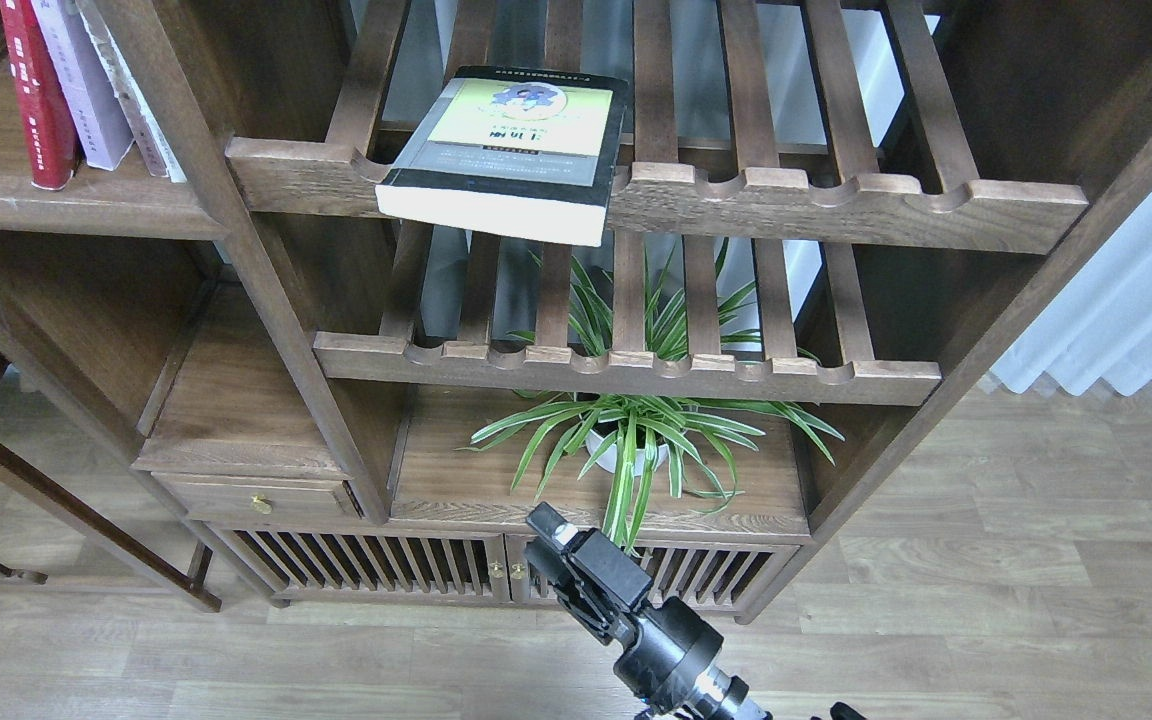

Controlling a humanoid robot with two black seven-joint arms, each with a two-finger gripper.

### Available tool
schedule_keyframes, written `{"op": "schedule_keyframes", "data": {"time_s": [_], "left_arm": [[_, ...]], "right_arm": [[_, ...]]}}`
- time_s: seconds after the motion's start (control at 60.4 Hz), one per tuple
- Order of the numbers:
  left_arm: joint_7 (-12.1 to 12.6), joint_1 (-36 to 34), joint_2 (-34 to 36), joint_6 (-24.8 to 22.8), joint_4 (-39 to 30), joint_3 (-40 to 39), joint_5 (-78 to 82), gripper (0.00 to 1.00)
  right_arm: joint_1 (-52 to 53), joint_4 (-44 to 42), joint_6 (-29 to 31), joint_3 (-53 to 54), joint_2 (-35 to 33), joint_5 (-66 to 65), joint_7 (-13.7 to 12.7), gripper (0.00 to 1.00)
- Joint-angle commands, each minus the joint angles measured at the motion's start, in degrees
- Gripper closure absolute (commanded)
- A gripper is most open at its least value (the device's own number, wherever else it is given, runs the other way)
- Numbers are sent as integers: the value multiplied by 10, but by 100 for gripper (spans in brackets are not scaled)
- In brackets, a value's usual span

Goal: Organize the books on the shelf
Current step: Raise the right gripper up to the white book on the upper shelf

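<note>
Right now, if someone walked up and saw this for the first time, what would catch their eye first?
Probably the thick black-edged book lying flat on the upper slatted rack, its near edge jutting over the scalloped rail. Next, the spider plant in a white pot on the solid board below the lower rack. A black gripper rises from the bottom edge, and red and lavender books stand upper left.
</note>
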Motion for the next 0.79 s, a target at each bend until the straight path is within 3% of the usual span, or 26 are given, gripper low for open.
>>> {"op": "schedule_keyframes", "data": {"time_s": [0.0, 0.397, 0.778], "left_arm": [[-1, 14, -14, 0, 22, 7, 0, 0], [-1, 25, -26, 0, 77, 10, -8, 0], [0, 28, -26, 0, 80, 10, -25, 0]], "right_arm": [[34, 0, 0, 0, 0, -9, 1, 14], [171, 35, 0, 0, 0, -28, 2, 15], [226, 52, 0, -8, 0, -44, 49, 15]]}}
